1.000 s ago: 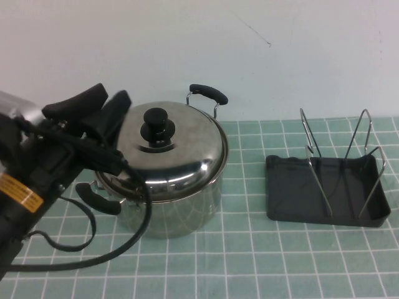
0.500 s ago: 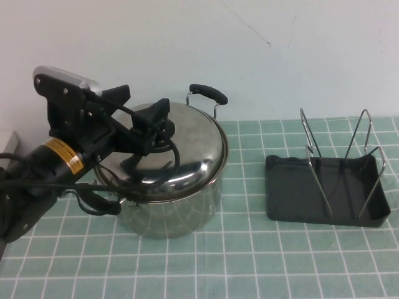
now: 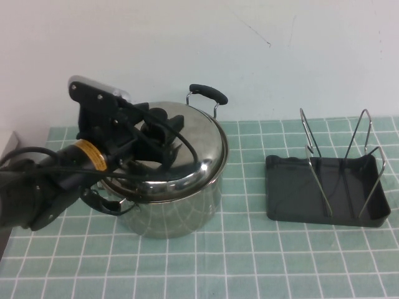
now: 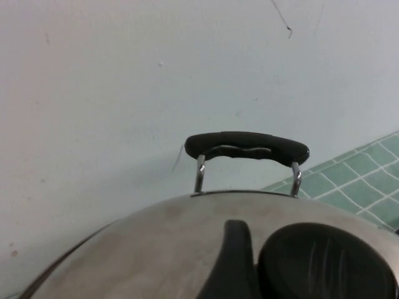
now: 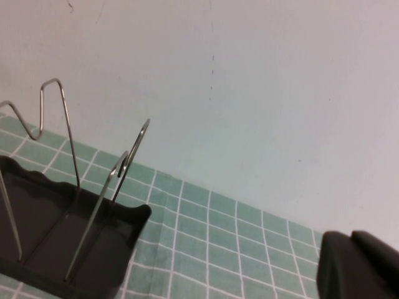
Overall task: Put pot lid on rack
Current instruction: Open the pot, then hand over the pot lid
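One pot lid [image 3: 187,146] sits flat on the steel pot [image 3: 174,212], dome up, covering its mouth, so the pot's contents cannot be seen. Its black knob [image 3: 156,124] stands at the centre, pointing straight up. Being round, the lid has no long axis to speak of.

Over the lid, from the robot's left, reaches the left claw [image 3: 163,134]. Its fingers sit either side of the knob; in the left wrist view one finger [image 4: 234,261] lies right beside the knob [image 4: 324,261]. They look spread around it rather than pressed on, though the view is too crowded to be sure of contact.

Beyond the lid's far edge rises one of the pot's black handles [image 3: 209,93], seen also from the left wrist [image 4: 246,144]. A second handle [image 3: 100,202] shows at the pot's near left, under the arm.

Well apart to the right on the green tiled surface [image 3: 249,261] stands the rack [image 3: 324,190], a dark tray with upright wire loops [image 3: 365,134], and nothing rests in it. The right wrist view shows the rack [image 5: 56,230] too.

At that view's corner is a dark piece of the right claw [image 5: 358,265]; it is closed.
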{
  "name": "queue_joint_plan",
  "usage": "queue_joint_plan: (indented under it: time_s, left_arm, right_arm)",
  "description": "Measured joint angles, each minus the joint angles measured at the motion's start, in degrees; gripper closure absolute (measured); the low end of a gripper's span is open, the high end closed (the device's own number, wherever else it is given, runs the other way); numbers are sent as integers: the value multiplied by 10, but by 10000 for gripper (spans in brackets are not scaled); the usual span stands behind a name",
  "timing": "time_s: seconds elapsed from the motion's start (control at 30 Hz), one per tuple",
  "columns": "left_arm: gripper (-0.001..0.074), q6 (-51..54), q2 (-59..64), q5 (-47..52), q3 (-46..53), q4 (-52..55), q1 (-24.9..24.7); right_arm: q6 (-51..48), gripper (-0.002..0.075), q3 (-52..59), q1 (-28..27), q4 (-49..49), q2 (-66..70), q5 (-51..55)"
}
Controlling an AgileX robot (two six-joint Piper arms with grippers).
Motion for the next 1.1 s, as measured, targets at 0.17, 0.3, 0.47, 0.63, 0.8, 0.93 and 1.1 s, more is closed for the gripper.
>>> queue_joint_plan:
  time_s: [0.17, 0.3, 0.47, 0.63, 0.8, 0.93, 1.1]
  left_arm:
    - [335, 3, 13, 11, -13, -9, -14]
    - [410, 5, 15, 9, -13, -13, -14]
    - [410, 6, 16, -17, -13, -11, -14]
    - [410, 4, -10, -74, -13, -13, -15]
    - [411, -2, -88, -166, -13, -33, -15]
    - [411, -31, -144, -206, -14, -71, -28]
    - [411, -45, -186, -217, -37, -97, -84]
  right_arm:
    - [0, 727, 0, 0, 0, 0, 1]
    - [0, 727, 0, 0, 0, 0, 1]
    - [0, 727, 0, 0, 1, 0, -8]
    - [0, 727, -9, 0, 22, 0, -46]
    - [2, 727, -91, 0, 89, 5, -1]
    - [-9, 727, -192, 2, 245, 21, 89]
    - [-218, 727, -254, 10, 565, 67, 234]
